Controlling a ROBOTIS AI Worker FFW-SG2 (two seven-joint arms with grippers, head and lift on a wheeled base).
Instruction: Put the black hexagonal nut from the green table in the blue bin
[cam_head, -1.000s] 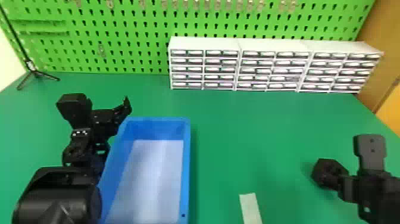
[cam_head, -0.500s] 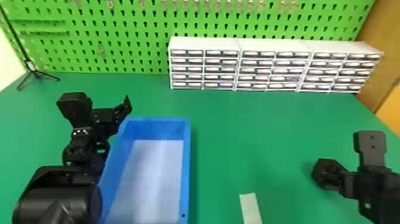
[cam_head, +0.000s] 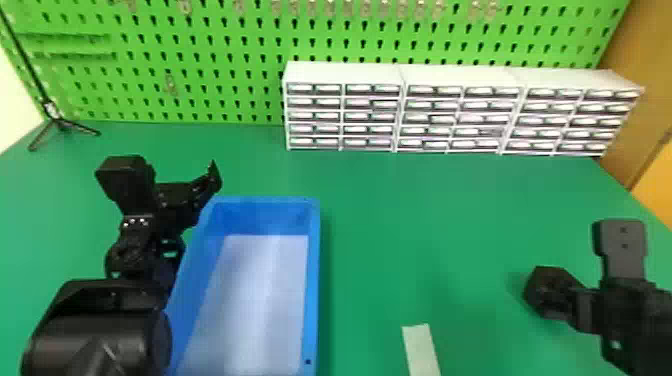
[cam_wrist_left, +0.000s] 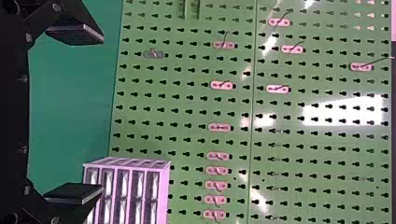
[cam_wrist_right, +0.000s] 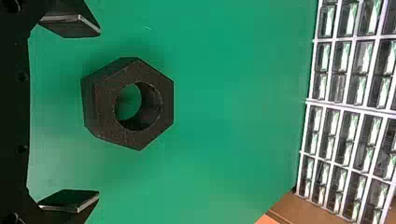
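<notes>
Right gripper (cam_head: 600, 310) with open jaws, at the black hexagonal nut (cam_wrist_right: 100, 109).
In the right wrist view, the nut lies on the green desk (cam_wrist_right: 224, 116) in line with the gap between the parted jaws, touching neither and reaching past their tips, its round hole facing the camera. In the head view, a pale strip (cam_head: 421, 350) lies to the left of these jaws; farther left, well apart from them, stands the blue bin (cam_head: 313, 280). The left gripper (cam_head: 185, 197), its jaws spread and holding nothing, is at the bin's far left corner. Beyond both pairs of jaws, white drawer units (cam_head: 345, 75) stand before a green pegboard (cam_head: 225, 75).
</notes>
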